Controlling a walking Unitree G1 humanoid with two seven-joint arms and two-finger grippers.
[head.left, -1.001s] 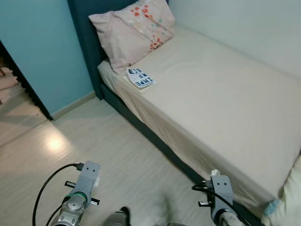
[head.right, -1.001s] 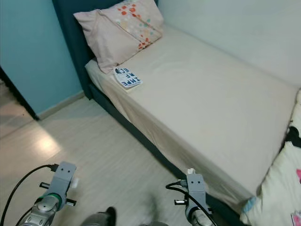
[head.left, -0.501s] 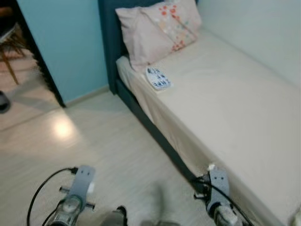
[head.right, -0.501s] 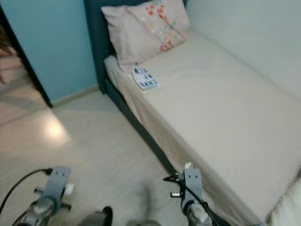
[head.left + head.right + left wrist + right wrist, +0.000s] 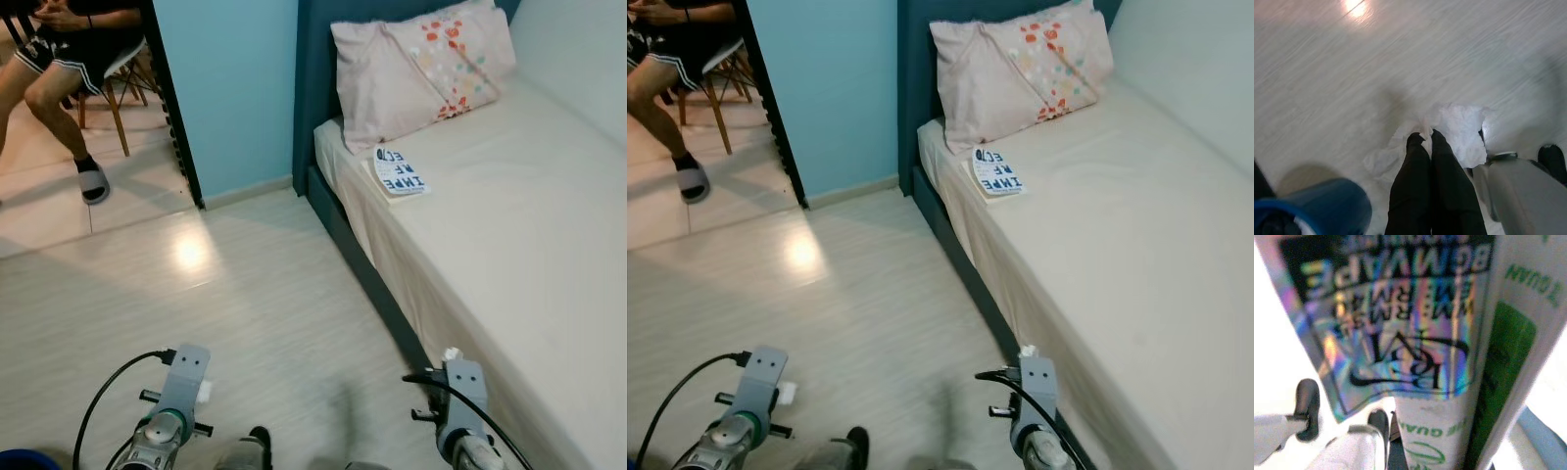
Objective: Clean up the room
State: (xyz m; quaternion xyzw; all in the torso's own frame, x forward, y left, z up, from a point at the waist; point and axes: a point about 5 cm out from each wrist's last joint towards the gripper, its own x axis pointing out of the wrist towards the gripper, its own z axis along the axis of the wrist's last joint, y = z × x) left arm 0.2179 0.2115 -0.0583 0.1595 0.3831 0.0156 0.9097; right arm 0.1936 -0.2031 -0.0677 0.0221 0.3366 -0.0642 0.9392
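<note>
My left gripper (image 5: pixel 1423 137) hangs low over the pale floor (image 5: pixel 265 294), shut on a crumpled white tissue (image 5: pixel 1464 132). Right beside it stands a blue bin (image 5: pixel 1317 205). My right gripper (image 5: pixel 1400 453) is shut on a white and green package (image 5: pixel 1449 396) with a shiny holographic label, held close to the wrist camera; its fingers are mostly hidden behind the package. Both wrists, left (image 5: pixel 181 387) and right (image 5: pixel 460 392), show at the bottom of the eye views. A small book (image 5: pixel 400 171) lies on the bed (image 5: pixel 509 255) below a pink pillow (image 5: pixel 421 64).
The bed's dark base (image 5: pixel 367 274) runs along my right side. A blue wall (image 5: pixel 230 88) stands ahead, with an open doorway to its left. A person (image 5: pixel 59 44) sits there on a chair, one foot in a sandal (image 5: pixel 93 181).
The camera has turned left: the bed slid to the right of the picture, and the doorway with the seated person came into view. Both arms hang as before.
</note>
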